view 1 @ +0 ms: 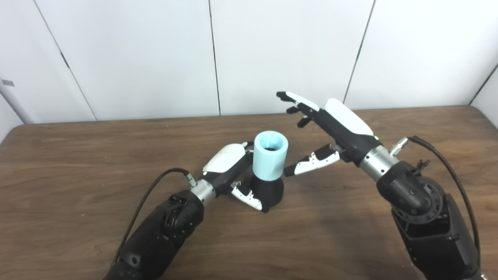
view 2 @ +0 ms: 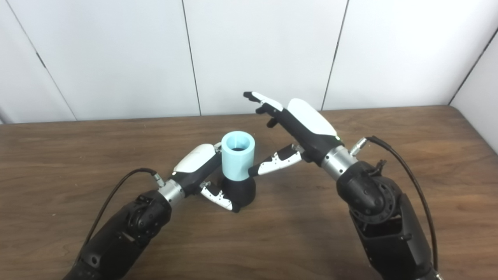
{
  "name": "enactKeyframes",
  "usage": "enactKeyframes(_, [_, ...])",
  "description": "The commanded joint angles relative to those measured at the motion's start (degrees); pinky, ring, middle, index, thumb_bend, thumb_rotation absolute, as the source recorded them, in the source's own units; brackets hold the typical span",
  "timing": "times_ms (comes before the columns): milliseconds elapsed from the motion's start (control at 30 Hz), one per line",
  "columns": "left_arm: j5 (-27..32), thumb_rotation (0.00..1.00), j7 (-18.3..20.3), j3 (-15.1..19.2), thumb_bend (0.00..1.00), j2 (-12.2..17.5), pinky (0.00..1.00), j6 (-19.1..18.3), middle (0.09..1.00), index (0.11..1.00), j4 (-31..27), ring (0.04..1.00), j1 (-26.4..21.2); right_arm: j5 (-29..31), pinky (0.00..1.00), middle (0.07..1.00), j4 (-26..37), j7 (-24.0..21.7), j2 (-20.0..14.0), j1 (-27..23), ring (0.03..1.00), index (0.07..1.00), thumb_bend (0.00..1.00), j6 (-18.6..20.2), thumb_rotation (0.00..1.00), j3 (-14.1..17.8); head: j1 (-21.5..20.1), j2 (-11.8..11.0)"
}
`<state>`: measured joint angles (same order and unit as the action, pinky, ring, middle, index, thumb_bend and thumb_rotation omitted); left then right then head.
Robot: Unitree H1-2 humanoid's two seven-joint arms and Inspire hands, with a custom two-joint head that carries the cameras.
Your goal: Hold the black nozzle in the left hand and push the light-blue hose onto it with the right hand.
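So the light-blue hose (view 1: pixel 270 155) is sitting upright on top of the black nozzle (view 1: pixel 268 192), open end facing up, and the pair stands near the middle of the wooden table (view 1: pixel 78 163). The left hand (view 1: pixel 229 171) is wrapped around the nozzle from about 9 o'clock, thumb curled across the front of the black base and the other fingers going round behind where I can't really see them, so it's gripping the nozzle. The right hand (view 2: pixel 295 132) is off at roughly 2 o'clock from the hose, spread wide and holding nothing: fingers stretched out above and past the hose's top, thumb pointing in at the hose's side, tip just beside it; can't tell if it actually touches
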<state>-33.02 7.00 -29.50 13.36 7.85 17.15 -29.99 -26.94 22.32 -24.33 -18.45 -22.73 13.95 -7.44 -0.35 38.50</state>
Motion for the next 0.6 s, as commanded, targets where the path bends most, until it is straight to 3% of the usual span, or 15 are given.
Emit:
enactKeyframes(0, [-2.3, 0.00, 2.8, -1.1, 0.53, 0.8, 1.00, -1.5, 0.450, 0.498, 2.0, 0.585, 1.1, 1.4, 0.62, 0.920, 2.5, 0.8, -0.6, -1.1, 0.817, 0.943, 0.71, 0.0, 0.21, 1.2, -0.1, 0.1])
enactKeyframes(233, [-2.3, 0.00, 2.9, -1.1, 0.53, 0.8, 1.00, -1.7, 0.451, 0.498, 1.7, 0.586, 1.1, 1.5, 0.55, 0.885, 2.3, 1.6, -2.0, 0.9, 0.755, 0.912, 0.71, 0.2, 0.16, 1.9, -0.1, 0.0])
enactKeyframes(300, [-2.3, 0.00, 2.9, -1.0, 0.53, 0.8, 1.00, -1.8, 0.450, 0.498, 1.6, 0.586, 1.1, 1.4, 0.52, 0.828, 2.2, 1.9, -1.8, 1.9, 0.705, 0.848, 0.70, 1.0, 0.10, 2.4, -0.1, 0.0])
enactKeyframes(567, [-2.1, 0.00, 3.0, -1.0, 0.53, 0.7, 1.00, -1.8, 0.450, 0.499, 2.0, 0.586, 1.2, 4.0, 0.45, 0.724, 0.1, 6.4, 2.0, 7.0, 0.601, 0.739, 0.67, 2.3, 0.03, 4.6, -0.1, -0.4])
